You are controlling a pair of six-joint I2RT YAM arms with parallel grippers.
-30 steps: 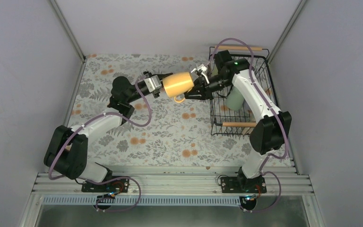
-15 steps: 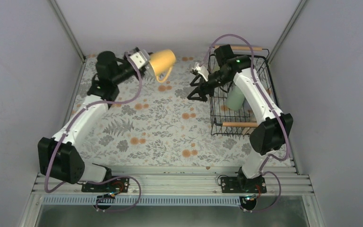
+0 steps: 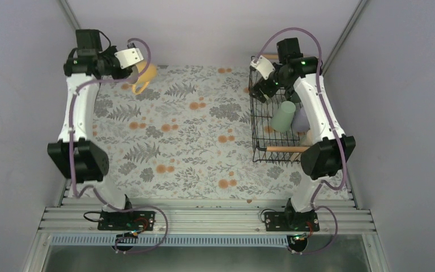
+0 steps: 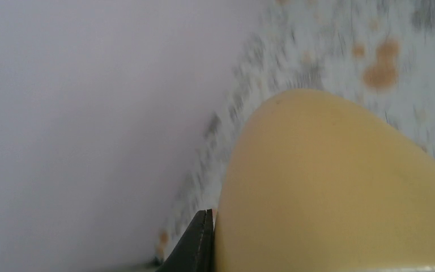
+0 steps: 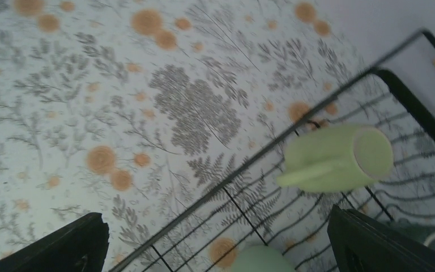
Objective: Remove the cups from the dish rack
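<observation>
Yellow cup (image 3: pixel 146 73), clamped in the left gripper (image 3: pixel 140 67) above the table's (image 3: pixel 204 150) far-left corner, should be lowered upright before release; right gripper (image 3: pixel 261 90) hangs wide open, empty, over the dish rack (image 3: pixel 253 133).

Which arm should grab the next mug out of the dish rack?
Right. The right arm has open jaws above the dish rack's edge, a light green mug below them. The left arm is at the far left corner, jaws shut on the yellow mug.

yellow mug (image 4: pixel 340 187): cut by bottom and right edges; floral cloth (image 4: pixel 385 51) blurred
dark green mug (image 5: pixel 430 231): in dish rack (image 5: pixel 413 106), clipped at edge
lavender mug (image 3: pixel 301 120): in dish rack, partly behind right arm (image 3: pixel 316 110)
</observation>
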